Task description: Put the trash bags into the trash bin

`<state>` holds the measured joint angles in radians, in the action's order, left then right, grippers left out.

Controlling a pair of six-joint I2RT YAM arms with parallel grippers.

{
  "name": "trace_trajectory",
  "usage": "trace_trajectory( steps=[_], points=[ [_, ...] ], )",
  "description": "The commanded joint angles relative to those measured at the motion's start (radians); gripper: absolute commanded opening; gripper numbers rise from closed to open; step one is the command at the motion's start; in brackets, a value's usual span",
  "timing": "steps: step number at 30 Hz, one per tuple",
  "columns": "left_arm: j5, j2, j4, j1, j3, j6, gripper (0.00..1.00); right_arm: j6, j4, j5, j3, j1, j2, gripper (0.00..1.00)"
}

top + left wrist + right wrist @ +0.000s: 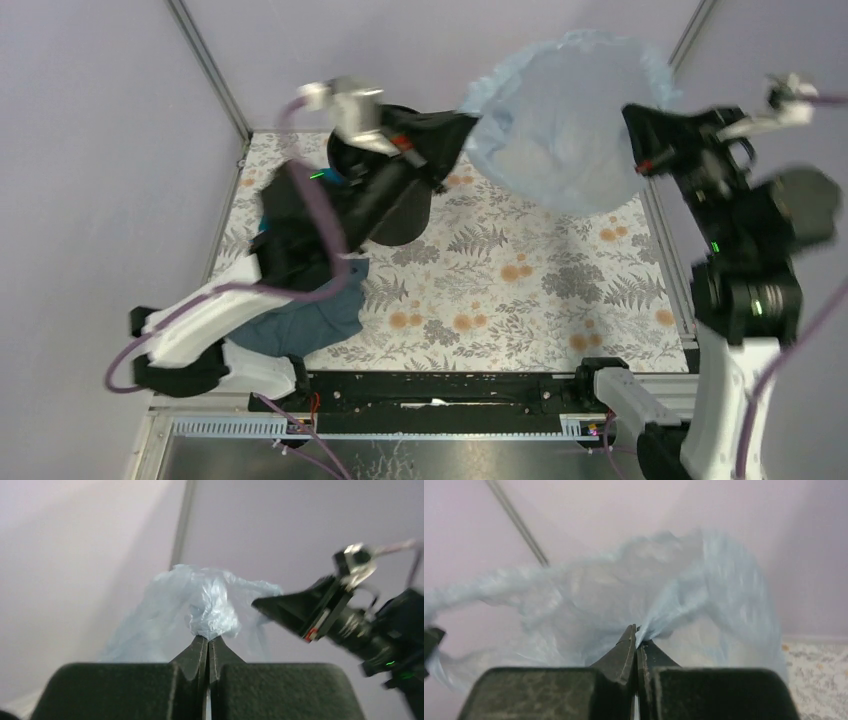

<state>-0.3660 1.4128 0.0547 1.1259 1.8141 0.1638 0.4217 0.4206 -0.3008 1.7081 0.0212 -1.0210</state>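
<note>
Plastic is pinched at two opposite edges: the trash bag (560, 120) is held up in the air between the two grippers, and it is spread into a wide, pale blue, translucent sheet. In the top view it is seen toward 1 o'clock, over the far right part of the table (500, 280) and the back wall (440, 50).

The left gripper (462, 128) is met at the bag's 9 o'clock edge. In the left wrist view its jaws are pressed together, and a crumpled knot of the plastic is clamped at their tips. The right gripper (632, 128) is met at the bag's 3 o'clock edge. In the right wrist view its jaws are likewise pressed together, and a thin twisted fold of the bag is nipped between them.

The trash bin (408, 215) is found at about 10 o'clock on the table and is largely covered by the left arm (300, 230); whether it stands upright cannot be told. The bag is kept well apart from it, off toward the bin's 2 o'clock, and none of the plastic is seen inside the bin.

At 8 o'clock a grey-blue cloth (315, 318) is laid rumpled on the table, partly under the left arm.
</note>
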Motion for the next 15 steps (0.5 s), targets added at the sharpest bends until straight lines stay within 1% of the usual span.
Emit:
trace_trajectory(
  steps=[1,3,4,5,7,8,9,10,11,12,13,14,15],
  points=[
    [-0.043,-0.100,-0.167,0.049,-0.234,-0.077,0.00,-0.047,-0.013,-0.009,-0.117,0.002,0.167,0.00],
    [-0.199,-0.115,-0.187,0.029,-0.429,-0.030,0.00,-0.021,-0.052,-0.010,-0.345,0.002,0.253,0.00],
    [-0.231,-0.106,-0.159,0.006,-0.523,0.020,0.00,-0.003,-0.053,-0.014,-0.479,0.002,0.283,0.00],
    [-0.235,-0.089,-0.104,-0.025,-0.601,0.091,0.00,0.024,-0.058,-0.025,-0.664,0.002,0.306,0.00],
    [-0.232,-0.048,0.038,-0.061,-0.727,0.230,0.00,0.071,-0.072,-0.071,-0.915,0.002,0.325,0.00],
    [-0.232,-0.039,0.077,-0.065,-0.775,0.288,0.00,0.094,-0.070,-0.085,-1.002,0.002,0.325,0.00],
    [-0.220,-0.045,0.086,-0.066,-0.820,0.314,0.00,0.109,-0.069,-0.100,-1.061,0.002,0.328,0.00],
    [-0.210,-0.060,0.088,-0.065,-0.847,0.320,0.00,0.122,-0.085,-0.116,-1.096,0.002,0.337,0.00],
    [-0.213,-0.084,0.081,-0.066,-0.860,0.313,0.00,0.126,-0.096,-0.123,-1.095,0.002,0.346,0.00],
    [-0.219,-0.106,0.069,-0.068,-0.850,0.289,0.00,0.121,-0.100,-0.118,-1.058,0.002,0.346,0.00],
    [-0.219,-0.122,0.059,-0.075,-0.818,0.249,0.00,0.103,-0.097,-0.105,-0.993,0.002,0.331,0.00],
    [-0.213,-0.124,0.054,-0.079,-0.751,0.203,0.00,0.079,-0.084,-0.086,-0.903,0.002,0.302,0.00],
    [-0.199,-0.111,0.056,-0.081,-0.626,0.155,0.00,0.054,-0.061,-0.070,-0.786,0.002,0.254,0.00]
  ],
)
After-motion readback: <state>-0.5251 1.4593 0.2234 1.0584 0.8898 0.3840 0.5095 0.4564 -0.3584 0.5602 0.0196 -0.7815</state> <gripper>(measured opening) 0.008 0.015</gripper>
